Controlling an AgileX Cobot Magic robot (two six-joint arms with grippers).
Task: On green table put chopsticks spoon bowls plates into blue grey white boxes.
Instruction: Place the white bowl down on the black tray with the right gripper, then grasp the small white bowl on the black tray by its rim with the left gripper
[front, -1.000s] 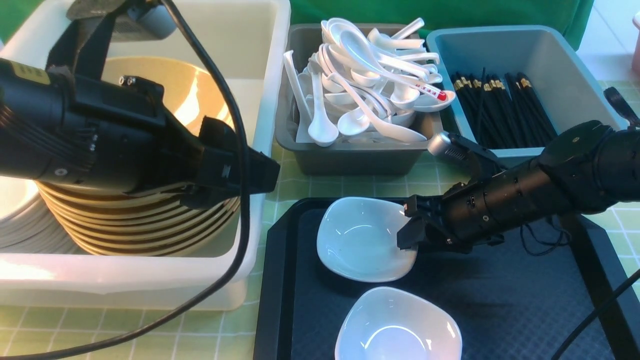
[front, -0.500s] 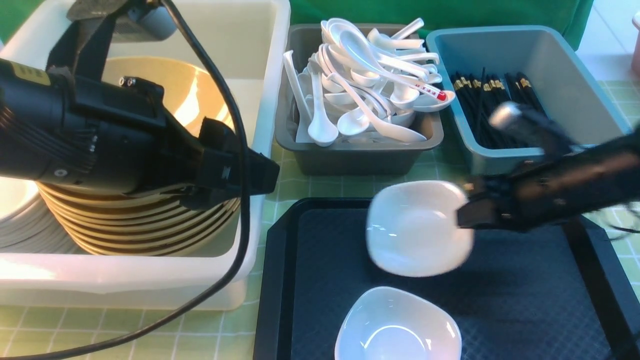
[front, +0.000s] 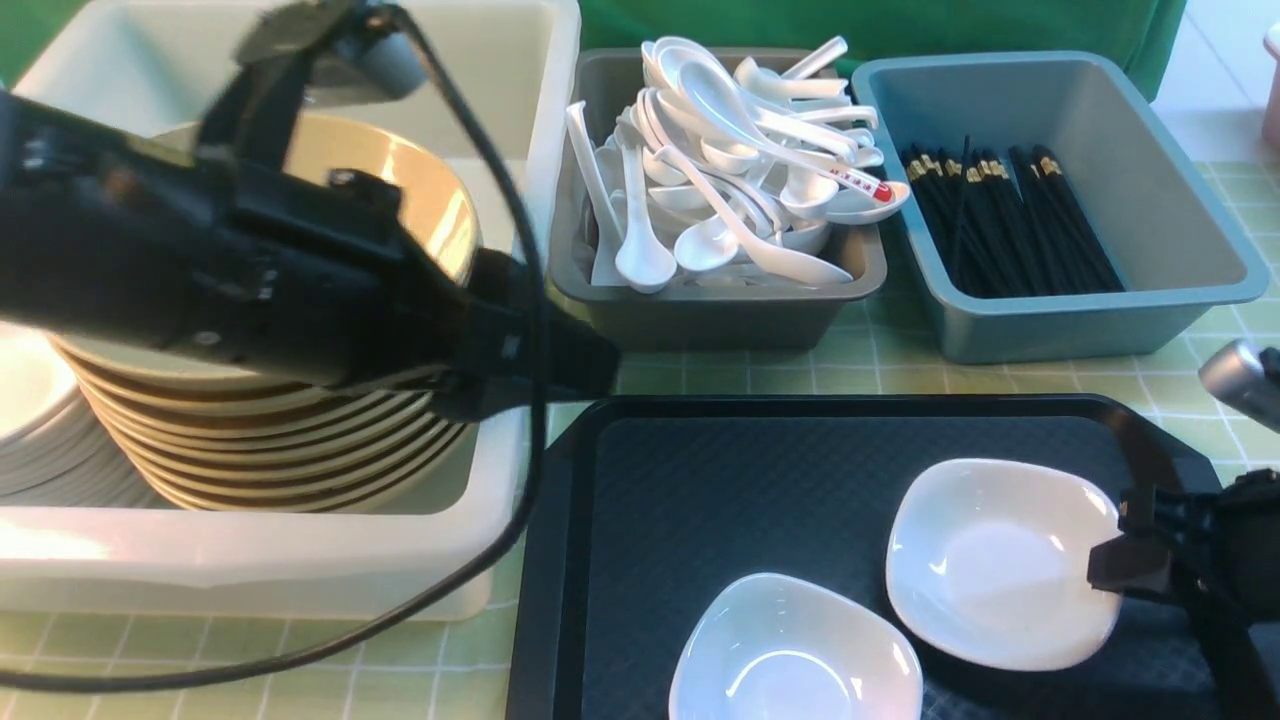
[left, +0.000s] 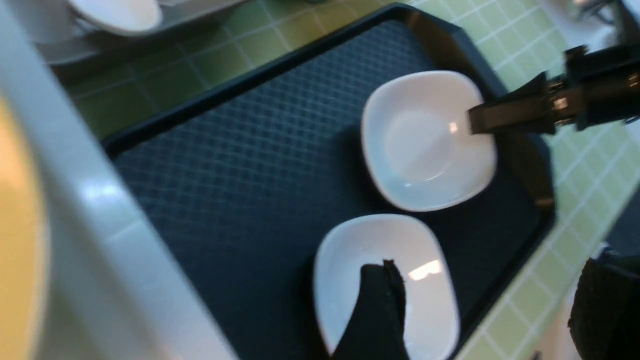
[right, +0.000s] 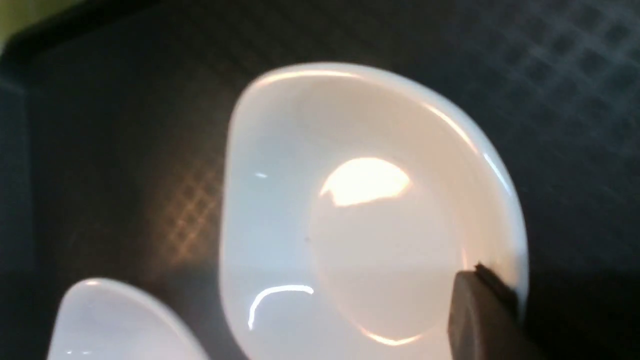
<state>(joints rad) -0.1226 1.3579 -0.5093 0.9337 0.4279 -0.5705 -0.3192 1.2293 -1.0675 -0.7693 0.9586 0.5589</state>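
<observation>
Black fingers (front: 1125, 562) of the right gripper (front: 1098, 568) pinch the right rim of a white plate (front: 990, 560) at the right end of a dark tray (front: 700, 480). A second plate (front: 795, 650) lies just beside it. The left gripper (front: 575, 365), jaws apart and empty, hangs by the white box (front: 250, 565) of stacked tan bowls (front: 300, 445) on the green table (front: 850, 372).

Bright, even light from above. Broad glare sits in the plate (right: 350, 225), with warm highlights on the bowls (front: 410, 200). The left arm (front: 230, 270) smears with motion blur. The left wrist view is soft, the white box (left: 95, 215) rim unfocused; the tray (right: 100, 150) looks dim in the right wrist view.
</observation>
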